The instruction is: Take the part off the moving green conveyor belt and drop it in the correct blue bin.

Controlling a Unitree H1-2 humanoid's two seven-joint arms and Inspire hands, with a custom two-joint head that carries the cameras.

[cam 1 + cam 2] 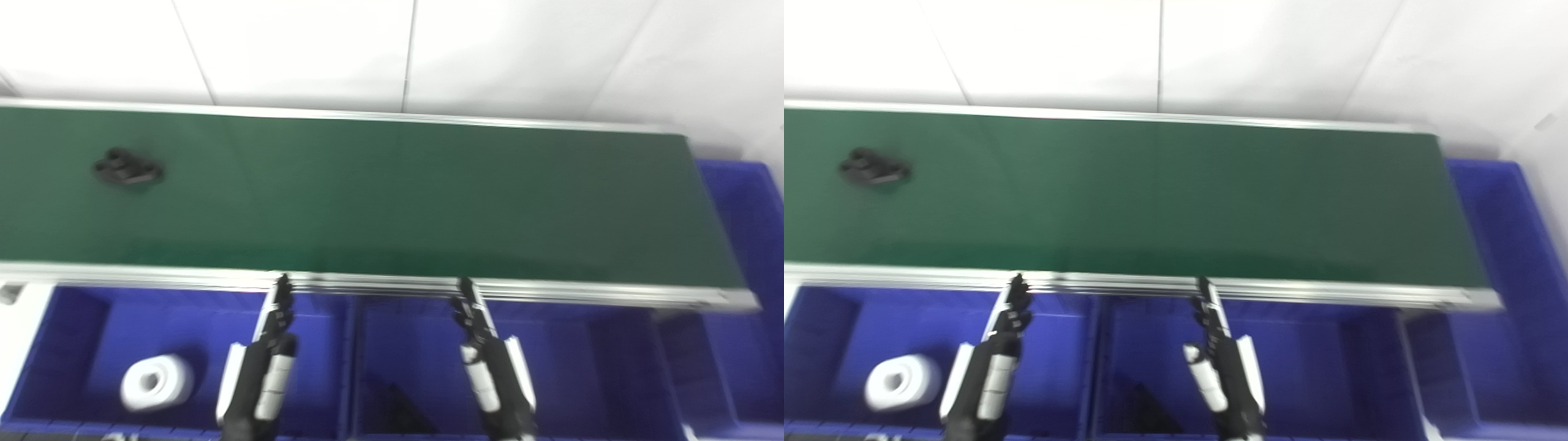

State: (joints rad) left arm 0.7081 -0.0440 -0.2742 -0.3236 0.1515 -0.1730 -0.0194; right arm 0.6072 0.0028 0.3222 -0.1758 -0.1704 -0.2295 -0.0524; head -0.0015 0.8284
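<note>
though blurred, lumpy black part (127, 168), perhaps plastic

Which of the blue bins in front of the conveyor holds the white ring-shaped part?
The leftmost blue bin, under the left robot hand: the white ring part lies in it. The middle bin holds only something dark, too blurred to identify.

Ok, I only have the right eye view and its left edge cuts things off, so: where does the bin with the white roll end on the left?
Observer: The left eye view shows the left blue bin with its whole left wall, and a white surface just outside it.
Operator: Anything on the belt further left of the black part?
Observer: This view shows a little more green belt to the left of the black part, with no other part on it.
</note>
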